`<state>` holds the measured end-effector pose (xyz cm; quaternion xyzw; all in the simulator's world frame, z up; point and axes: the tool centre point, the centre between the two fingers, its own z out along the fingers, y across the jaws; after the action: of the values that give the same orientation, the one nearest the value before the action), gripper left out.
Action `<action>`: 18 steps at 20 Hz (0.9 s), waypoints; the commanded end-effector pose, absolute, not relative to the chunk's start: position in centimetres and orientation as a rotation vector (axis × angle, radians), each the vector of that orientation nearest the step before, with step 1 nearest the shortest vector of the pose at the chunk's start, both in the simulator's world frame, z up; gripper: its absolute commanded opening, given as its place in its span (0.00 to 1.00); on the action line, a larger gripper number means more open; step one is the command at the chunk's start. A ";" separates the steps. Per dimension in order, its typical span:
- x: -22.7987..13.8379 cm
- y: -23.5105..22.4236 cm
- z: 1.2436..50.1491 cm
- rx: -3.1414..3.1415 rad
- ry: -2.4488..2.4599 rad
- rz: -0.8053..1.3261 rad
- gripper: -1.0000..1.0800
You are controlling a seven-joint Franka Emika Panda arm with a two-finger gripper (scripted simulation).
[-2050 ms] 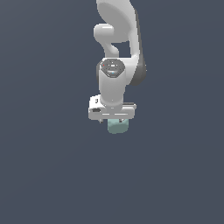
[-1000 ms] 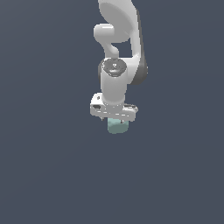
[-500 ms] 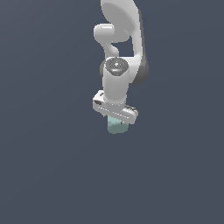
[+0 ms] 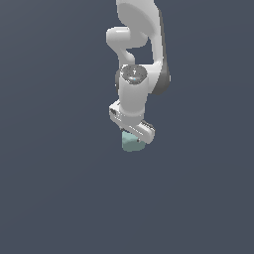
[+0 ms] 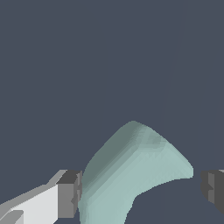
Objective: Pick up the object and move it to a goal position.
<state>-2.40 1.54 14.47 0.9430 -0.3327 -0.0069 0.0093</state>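
The object (image 4: pixel 131 144) is a small pale teal blocky piece with rounded edges. In the exterior view it lies just under my white gripper (image 4: pixel 134 134), which hides its upper part. In the wrist view the object (image 5: pixel 135 170) fills the space between my two dark fingertips. One fingertip (image 5: pixel 70 194) sits right against its side. The other fingertip (image 5: pixel 213 189) stands a small gap away from its end. The gripper (image 5: pixel 142 192) is open wide, with the jaws on either side of the object.
A plain dark grey-blue surface (image 4: pixel 59 188) lies all round the object. The white arm (image 4: pixel 139 44) rises behind the gripper toward the top of the exterior view. No other objects show.
The gripper has turned about its vertical axis, so its body now slants in the exterior view. The object has stayed in about the same spot beneath it.
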 end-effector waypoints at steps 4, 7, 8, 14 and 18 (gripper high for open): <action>-2.8 1.9 14.4 2.864 -1.251 -0.016 0.96; -3.0 2.1 14.4 2.814 -1.364 -0.013 0.96; -3.0 2.1 14.3 2.796 -1.401 -0.012 0.96; -3.4 2.4 14.3 2.680 -1.618 -0.008 0.96; -3.7 2.7 14.2 2.594 -1.758 -0.005 0.96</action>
<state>-3.61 2.59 14.26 0.8391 -0.5439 -0.0019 0.0045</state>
